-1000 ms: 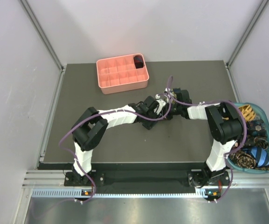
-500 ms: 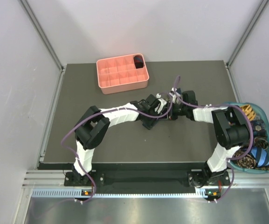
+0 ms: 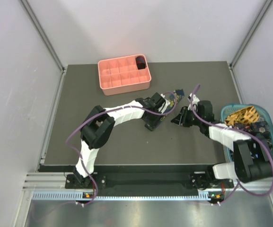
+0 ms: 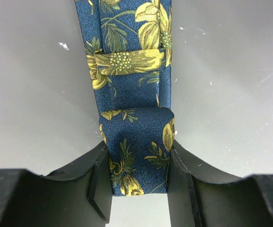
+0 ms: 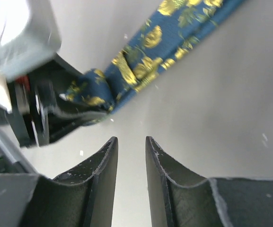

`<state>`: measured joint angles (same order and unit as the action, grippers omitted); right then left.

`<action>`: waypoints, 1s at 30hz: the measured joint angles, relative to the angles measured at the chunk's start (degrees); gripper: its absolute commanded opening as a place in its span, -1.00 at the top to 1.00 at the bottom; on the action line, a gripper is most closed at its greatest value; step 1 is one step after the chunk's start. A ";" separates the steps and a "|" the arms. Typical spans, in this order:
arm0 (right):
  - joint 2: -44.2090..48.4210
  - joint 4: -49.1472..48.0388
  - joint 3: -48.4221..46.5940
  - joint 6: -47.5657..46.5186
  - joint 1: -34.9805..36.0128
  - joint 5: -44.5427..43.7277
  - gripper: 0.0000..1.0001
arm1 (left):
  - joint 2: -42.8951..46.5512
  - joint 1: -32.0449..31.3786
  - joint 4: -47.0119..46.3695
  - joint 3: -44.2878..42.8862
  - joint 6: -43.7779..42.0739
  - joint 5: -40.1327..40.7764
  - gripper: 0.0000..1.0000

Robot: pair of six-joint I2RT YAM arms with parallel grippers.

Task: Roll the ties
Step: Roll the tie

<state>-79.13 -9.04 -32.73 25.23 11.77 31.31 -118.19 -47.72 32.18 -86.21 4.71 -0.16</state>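
Observation:
A navy tie with yellow flowers (image 4: 127,61) lies flat on the dark table and runs away from my left gripper (image 4: 137,163). That gripper is shut on the tie's folded-over near end. From above, the tie (image 3: 176,94) shows just beyond the left gripper (image 3: 166,104), near the table's middle. My right gripper (image 3: 178,118) hovers a little to the right of it, apart from the tie. Its jaws stand narrowly open with nothing between them (image 5: 131,142). The same tie (image 5: 174,33) crosses the top of the right wrist view.
A salmon-pink grid tray (image 3: 117,80) sits at the back of the table, with a dark maroon coil (image 3: 140,61) in its far right cell. A teal basket (image 3: 244,106) holding several bundled ties (image 3: 245,114) stands at the table's right edge, beside the right arm.
The right gripper has pulled back to the right, away from the left gripper, and its jaws have narrowed. The left gripper keeps its hold on the tie, whose far end now shows.

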 measured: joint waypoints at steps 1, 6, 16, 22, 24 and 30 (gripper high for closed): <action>1.92 0.17 1.38 -0.17 0.31 -1.22 0.40 | -0.50 0.00 1.01 -0.90 0.11 0.02 0.47; 11.56 1.95 6.64 -1.90 5.33 -9.57 0.33 | -2.03 -0.07 4.52 -3.85 0.74 0.44 0.47; 24.04 4.44 10.73 -4.66 28.13 -28.65 0.31 | -3.37 -0.39 9.84 -6.67 2.93 1.11 0.48; 24.79 4.85 11.08 -7.72 41.03 -38.56 0.21 | -4.68 -0.98 13.51 -8.85 3.87 1.99 0.47; 22.99 5.60 10.12 -9.40 46.34 -42.34 0.17 | -4.87 -1.11 14.05 -9.16 4.13 2.23 0.47; 12.44 7.54 2.71 -15.37 59.34 -54.27 0.10 | -5.31 -1.11 14.86 -9.81 4.17 2.01 0.46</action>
<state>-66.70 -1.50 -30.02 9.87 71.11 -22.96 -123.50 -48.84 47.05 -96.03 8.88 1.85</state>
